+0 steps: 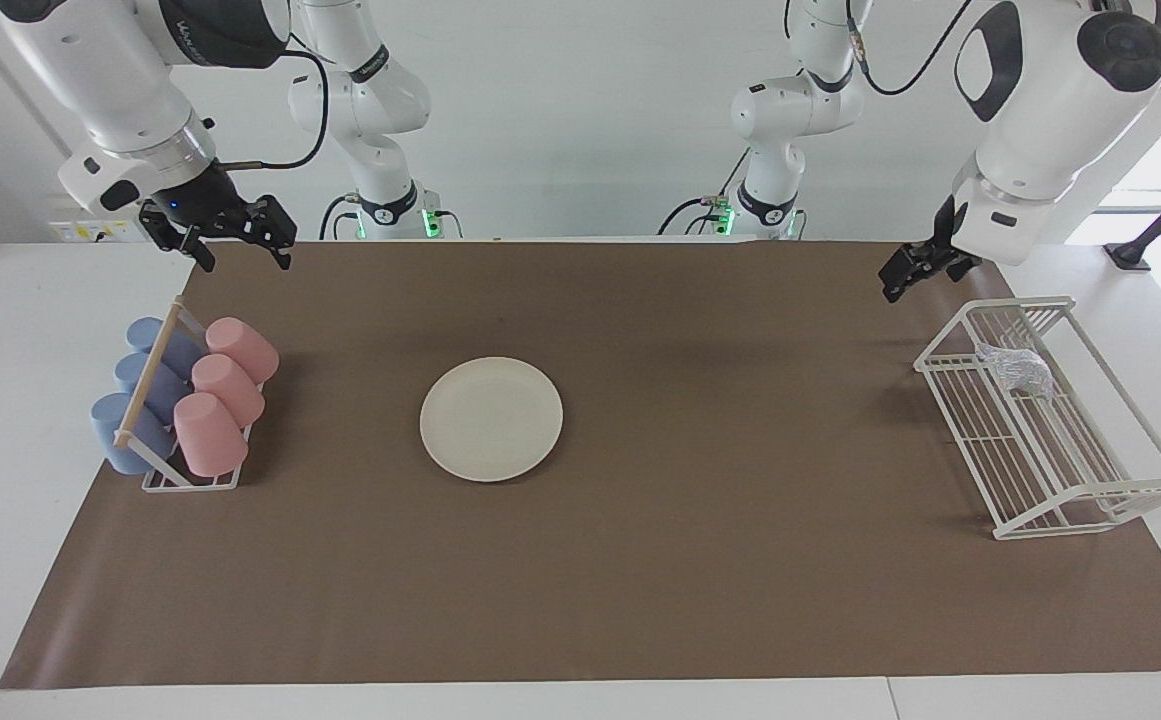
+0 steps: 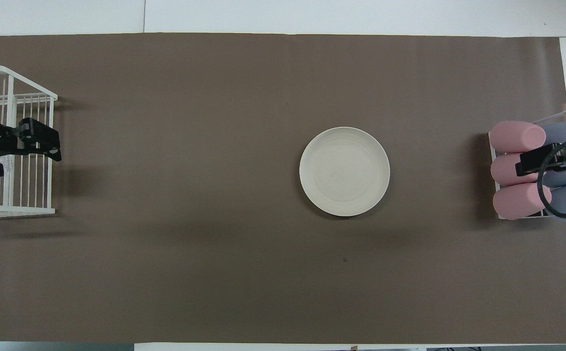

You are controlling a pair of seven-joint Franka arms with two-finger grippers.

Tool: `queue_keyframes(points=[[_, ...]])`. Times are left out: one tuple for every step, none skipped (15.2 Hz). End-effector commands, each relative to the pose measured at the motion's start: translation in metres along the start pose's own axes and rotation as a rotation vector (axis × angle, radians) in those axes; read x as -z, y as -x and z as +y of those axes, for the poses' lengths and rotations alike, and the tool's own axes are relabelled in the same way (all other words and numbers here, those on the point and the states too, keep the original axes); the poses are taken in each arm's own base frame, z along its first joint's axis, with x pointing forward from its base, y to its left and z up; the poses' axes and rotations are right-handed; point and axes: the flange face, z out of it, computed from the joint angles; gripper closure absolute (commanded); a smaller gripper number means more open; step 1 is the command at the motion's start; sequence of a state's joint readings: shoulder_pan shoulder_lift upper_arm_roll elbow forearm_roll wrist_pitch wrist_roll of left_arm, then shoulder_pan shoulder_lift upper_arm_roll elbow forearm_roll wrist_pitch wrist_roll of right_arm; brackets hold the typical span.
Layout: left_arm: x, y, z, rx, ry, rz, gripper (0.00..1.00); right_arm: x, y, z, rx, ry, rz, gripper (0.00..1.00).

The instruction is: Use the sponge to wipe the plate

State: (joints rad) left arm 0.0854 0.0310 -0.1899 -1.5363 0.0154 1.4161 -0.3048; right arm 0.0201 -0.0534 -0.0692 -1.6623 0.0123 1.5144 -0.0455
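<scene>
The right gripper (image 1: pixel 232 250) hangs in the air over the table's edge at the right arm's end, fingers spread apart and holding nothing. Just below it, on the brown mat (image 1: pixel 640 560), stands a small white cup rack (image 1: pixel 190 480) with three pink cups (image 1: pixel 225 395) and three blue cups (image 1: pixel 140 390) lying tilted against its wooden bar (image 1: pixel 148 372); in the overhead view this gripper sits over those cups.

Toward the middle of the mat, well apart from both grippers, lies the plate (image 1: pixel 491 419), cream-white, flat and bare.

The left gripper (image 1: pixel 915 272) is raised over the mat's corner at the left arm's end, its fingers parted with nothing between them. Under and just beside it stands the white wire basket (image 1: pixel 1050 470). The sponge (image 1: pixel 1018 368), a silvery crumpled wad, rests inside that basket at the end closest to the left gripper, clear of the fingers. From overhead the left gripper (image 2: pixel 24 146) overlaps the basket's rim (image 2: pixel 19 210).
</scene>
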Motion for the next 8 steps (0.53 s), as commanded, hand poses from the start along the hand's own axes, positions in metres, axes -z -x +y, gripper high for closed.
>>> queue_keyframes(points=[[0.018,0.036,-0.009,-0.035,0.023,-0.03,0.0,0.004,0.0,0.0,0.006,-0.006,0.017,0.0],[0.028,0.036,-0.012,-0.022,0.029,-0.015,0.0,0.004,0.0,0.0,0.006,-0.006,0.017,0.0],[0.039,0.032,-0.016,-0.014,0.044,0.013,0.0,0.004,0.0,0.0,0.006,-0.006,0.017,0.0],[0.039,0.031,-0.017,-0.011,0.056,0.014,0.0,0.004,0.0,0.0,0.006,-0.006,0.017,0.0],[0.036,0.03,-0.015,-0.017,0.073,0.005,0.0,0.004,0.0,0.0,0.006,-0.006,0.017,0.0],[0.029,0.024,-0.016,-0.017,0.084,-0.01,0.0,0.004,0.001,-0.001,0.001,-0.005,0.015,0.0],[0.024,0.022,-0.014,-0.019,0.092,-0.023,0.0,0.004,0.001,-0.002,-0.001,-0.005,0.015,0.0],[0.021,0.022,-0.014,-0.021,0.09,-0.029,0.0,0.004,0.001,-0.001,-0.002,-0.005,0.015,0.0]])
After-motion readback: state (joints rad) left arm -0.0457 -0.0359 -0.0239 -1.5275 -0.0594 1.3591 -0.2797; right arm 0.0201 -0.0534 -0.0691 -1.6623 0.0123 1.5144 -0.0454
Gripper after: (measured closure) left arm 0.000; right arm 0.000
